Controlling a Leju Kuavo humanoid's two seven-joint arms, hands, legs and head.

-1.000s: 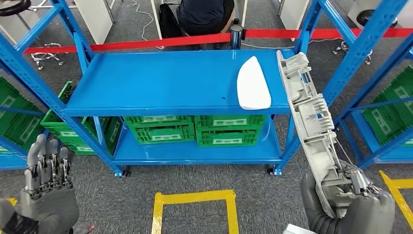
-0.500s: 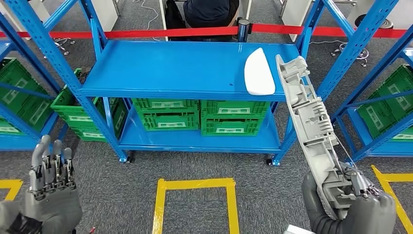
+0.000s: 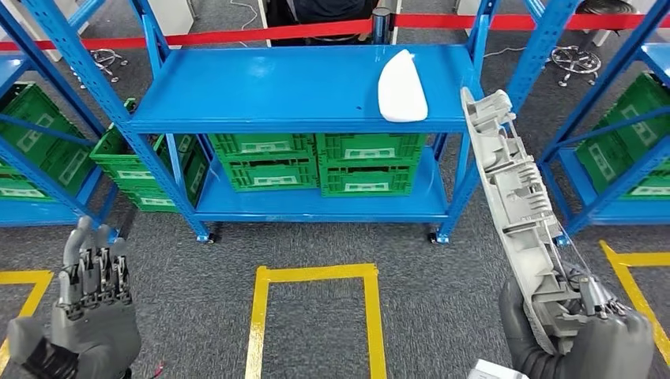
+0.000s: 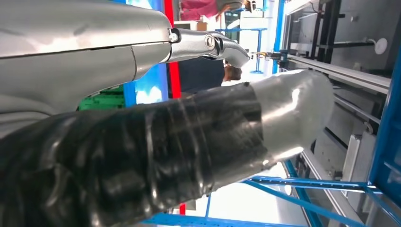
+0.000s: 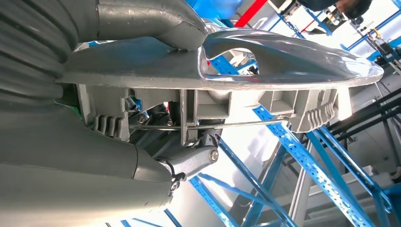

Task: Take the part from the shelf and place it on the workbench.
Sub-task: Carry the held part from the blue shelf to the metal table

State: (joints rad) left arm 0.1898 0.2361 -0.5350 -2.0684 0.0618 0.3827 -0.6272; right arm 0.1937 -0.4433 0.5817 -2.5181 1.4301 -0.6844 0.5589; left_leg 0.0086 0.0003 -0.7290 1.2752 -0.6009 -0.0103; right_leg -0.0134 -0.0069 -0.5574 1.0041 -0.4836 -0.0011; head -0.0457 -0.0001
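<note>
The right hand [image 3: 581, 335] at 5 o'clock grips the long grey ribbed plastic part [image 3: 517, 201], which slants up toward the blue metal shelf [image 3: 261, 87]. The left hand [image 3: 91, 304] at 7 o'clock holds nothing, fingers straight and apart.

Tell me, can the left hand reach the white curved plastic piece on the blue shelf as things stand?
Probably not. The left hand hangs low at the robot's left side, over the grey floor, while the white curved plastic piece lies toward the far right of the blue shelf, well beyond it. The robot would likely need to step closer.
</note>
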